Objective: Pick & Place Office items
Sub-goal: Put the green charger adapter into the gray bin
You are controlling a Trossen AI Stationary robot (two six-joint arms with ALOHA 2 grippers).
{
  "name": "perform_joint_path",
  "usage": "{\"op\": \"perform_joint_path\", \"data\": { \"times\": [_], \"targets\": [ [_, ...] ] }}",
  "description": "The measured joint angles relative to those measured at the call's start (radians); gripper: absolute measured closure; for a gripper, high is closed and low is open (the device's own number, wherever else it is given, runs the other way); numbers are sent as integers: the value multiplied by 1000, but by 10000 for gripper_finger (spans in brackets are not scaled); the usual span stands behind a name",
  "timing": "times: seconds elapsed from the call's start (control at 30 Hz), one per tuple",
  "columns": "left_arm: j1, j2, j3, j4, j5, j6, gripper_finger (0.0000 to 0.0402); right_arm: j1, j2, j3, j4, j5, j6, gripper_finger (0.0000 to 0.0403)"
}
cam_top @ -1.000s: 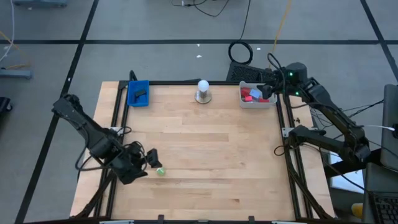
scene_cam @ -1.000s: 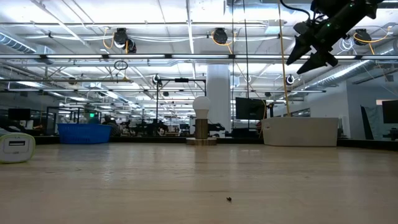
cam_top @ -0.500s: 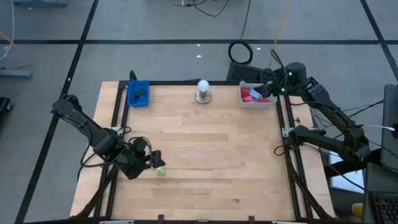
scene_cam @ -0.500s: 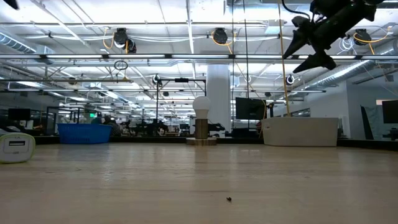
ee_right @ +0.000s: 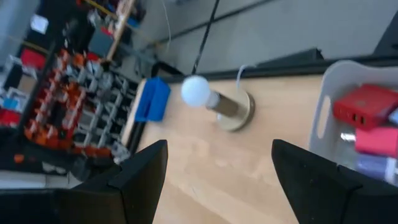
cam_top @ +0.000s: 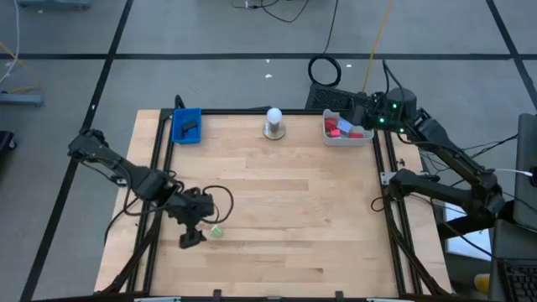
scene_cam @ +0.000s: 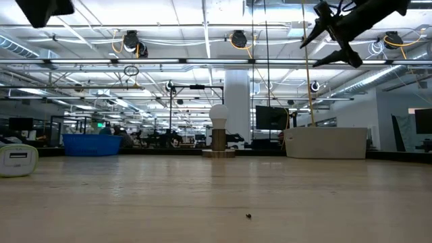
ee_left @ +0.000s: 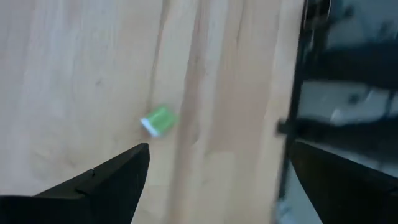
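Note:
The green bit (cam_top: 216, 230) lies flat on the wooden table near its near-left part; it also shows as the green bit (ee_left: 157, 120) and, close to the camera, as the pale piece (scene_cam: 17, 160). My left gripper (cam_top: 195, 235) hangs open just left of it, touching nothing. My right gripper (cam_top: 358, 111) is open in the air over the grey tray (cam_top: 348, 138), where red blocks (ee_right: 367, 106) and a light-blue block (ee_right: 373, 165) lie. In the low view the right gripper (scene_cam: 322, 39) is high above the tray (scene_cam: 327, 142).
A blue tray (cam_top: 186, 126) with a dark piece (cam_top: 190, 127) stands at the far-left corner. The white ball on a round base (cam_top: 274, 122) stands at the middle of the far edge. Black frame rails (cam_top: 156, 168) run along the table's sides. Bare wood lies between.
My left gripper has turned almost in place beside the green bit toward the near edge, while its arm has risen into the low view. My right gripper has risen over the grey tray and tipped closer to level. The green bit has stayed put.

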Motion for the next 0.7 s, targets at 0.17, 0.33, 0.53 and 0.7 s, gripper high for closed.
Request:
{"op": "perform_joint_path", "data": {
  "times": [0.17,0.33,0.53,0.7],
  "targets": [
    [22,0,0,-54,-36,314,9,69,3,0,73,141,46,124],
    [39,4,0,-73,-131,503,9,131,6,0,86,225,69,124],
    [75,83,0,-66,-100,637,9,208,18,0,84,291,96,124],
    [77,169,0,-53,-68,745,9,256,39,0,84,328,96,124]
  ]
}}
